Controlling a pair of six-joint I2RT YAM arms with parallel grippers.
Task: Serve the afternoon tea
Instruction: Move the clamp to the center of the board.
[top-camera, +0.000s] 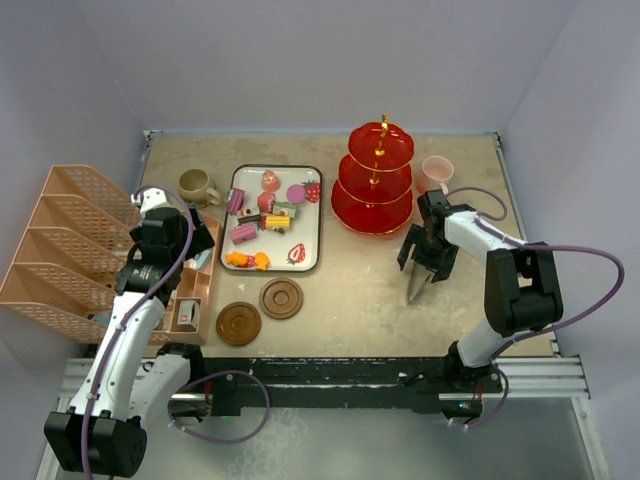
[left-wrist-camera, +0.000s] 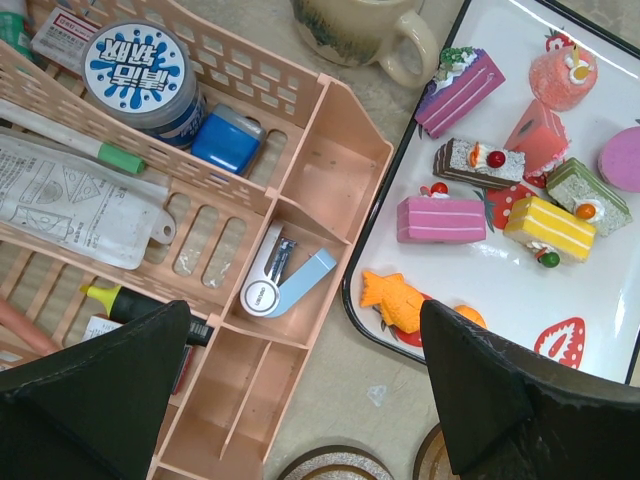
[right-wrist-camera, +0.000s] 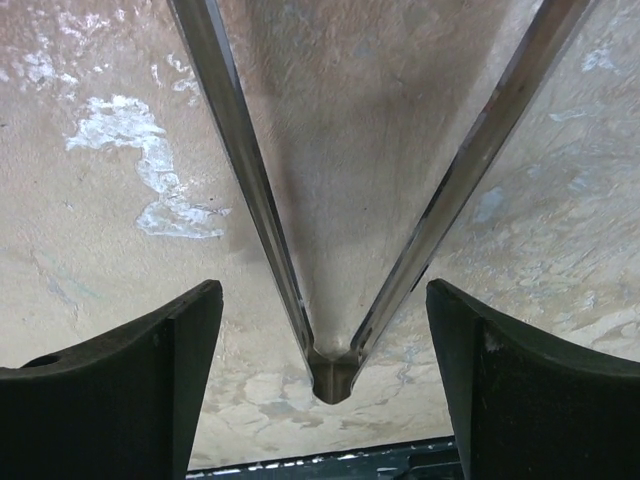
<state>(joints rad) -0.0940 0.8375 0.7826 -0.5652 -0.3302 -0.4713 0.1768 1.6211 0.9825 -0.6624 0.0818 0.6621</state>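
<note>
A mottled beige counter (top-camera: 350, 290) sits between pale walls. The right fingers (right-wrist-camera: 150, 380) stand spread and empty on either side of the joined end of the metal tweezers (right-wrist-camera: 240, 150). The tweezers lie flat, their long axis pointing away from the wrist. The glossy toy sweets (top-camera: 262, 222) are on the white tray (top-camera: 306, 222), well to the left beyond the red translucent stand (top-camera: 378, 180). The left fingers (left-wrist-camera: 90, 400) are nearer them, wide and empty over the slatted pink organiser (left-wrist-camera: 330, 170), just beside the tray. The olive-brown mug (top-camera: 197, 186), pink mug (top-camera: 436, 172) and ridged round coasters (top-camera: 281, 298) are not yet paired.
</note>
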